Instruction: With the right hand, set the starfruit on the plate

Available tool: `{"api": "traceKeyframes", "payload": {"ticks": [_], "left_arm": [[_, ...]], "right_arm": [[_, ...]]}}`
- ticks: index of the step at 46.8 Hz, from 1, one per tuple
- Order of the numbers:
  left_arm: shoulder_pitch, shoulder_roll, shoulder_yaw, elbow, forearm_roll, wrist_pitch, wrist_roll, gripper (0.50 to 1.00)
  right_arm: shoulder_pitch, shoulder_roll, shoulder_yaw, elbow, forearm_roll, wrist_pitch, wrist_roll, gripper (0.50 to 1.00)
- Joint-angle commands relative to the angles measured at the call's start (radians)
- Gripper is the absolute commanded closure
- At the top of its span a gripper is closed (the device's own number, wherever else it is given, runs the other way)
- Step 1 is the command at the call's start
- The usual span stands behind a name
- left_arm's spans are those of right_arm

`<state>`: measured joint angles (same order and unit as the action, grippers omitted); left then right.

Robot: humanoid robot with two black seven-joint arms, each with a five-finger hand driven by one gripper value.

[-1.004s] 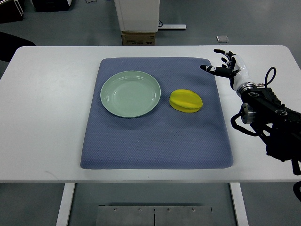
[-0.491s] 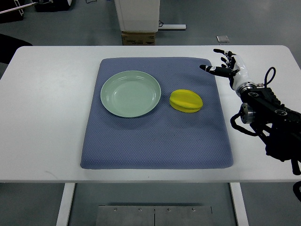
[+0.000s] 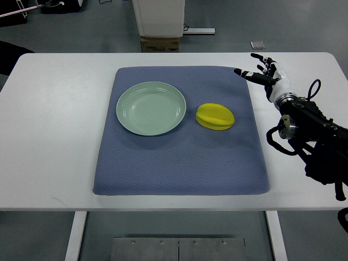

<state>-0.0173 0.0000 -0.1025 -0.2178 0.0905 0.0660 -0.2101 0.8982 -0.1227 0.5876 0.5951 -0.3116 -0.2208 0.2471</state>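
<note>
Currently the right hand point(image 3: 266, 75), fingers spread and holding nothing, sits slightly farther up and toward the table's far right edge than a second ago, no nearer its target. The starfruit point(image 3: 215, 116) lies untouched on the blue mat point(image 3: 179, 163), just beside the empty plate point(image 3: 150, 107). The reach remains outstanding.

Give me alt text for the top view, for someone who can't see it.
A yellow starfruit lies on a blue mat right of an empty green plate. The robot's right hand hovers open near the mat's far right corner.
</note>
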Motion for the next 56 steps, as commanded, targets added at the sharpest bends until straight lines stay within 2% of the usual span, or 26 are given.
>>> {"api": "traceKeyframes", "payload": {"ticks": [1, 13, 21, 28, 43, 56], "left_arm": [[-0.001, 0.000, 0.000, 0.000, 0.000, 0.000, 0.000, 0.500], [0.000, 0.000, 0.000, 0.000, 0.000, 0.000, 0.000, 0.500], [0.000, 0.000, 0.000, 0.000, 0.000, 0.000, 0.000, 0.500], [-0.001, 0.000, 0.001, 0.000, 0.000, 0.000, 0.000, 0.500], [0.000, 0.000, 0.001, 0.000, 0.000, 0.000, 0.000, 0.500], [0.000, 0.000, 0.000, 0.000, 0.000, 0.000, 0.000, 0.500]], "right_arm": [[0.002, 0.000, -0.002, 0.000, 0.000, 0.001, 0.000, 0.500], [0.013, -0.023, -0.011, 0.003, -0.004, 0.008, 0.001, 0.500], [0.016, -0.052, -0.025, 0.037, -0.012, 0.037, 0.006, 0.500], [0.048, -0.091, -0.126, 0.055, -0.035, 0.064, 0.046, 0.500], [0.126, -0.167, -0.394, 0.164, -0.112, 0.092, 0.133, 0.500], [0.162, -0.189, -0.486, 0.229, -0.230, 0.116, 0.150, 0.500]]}}
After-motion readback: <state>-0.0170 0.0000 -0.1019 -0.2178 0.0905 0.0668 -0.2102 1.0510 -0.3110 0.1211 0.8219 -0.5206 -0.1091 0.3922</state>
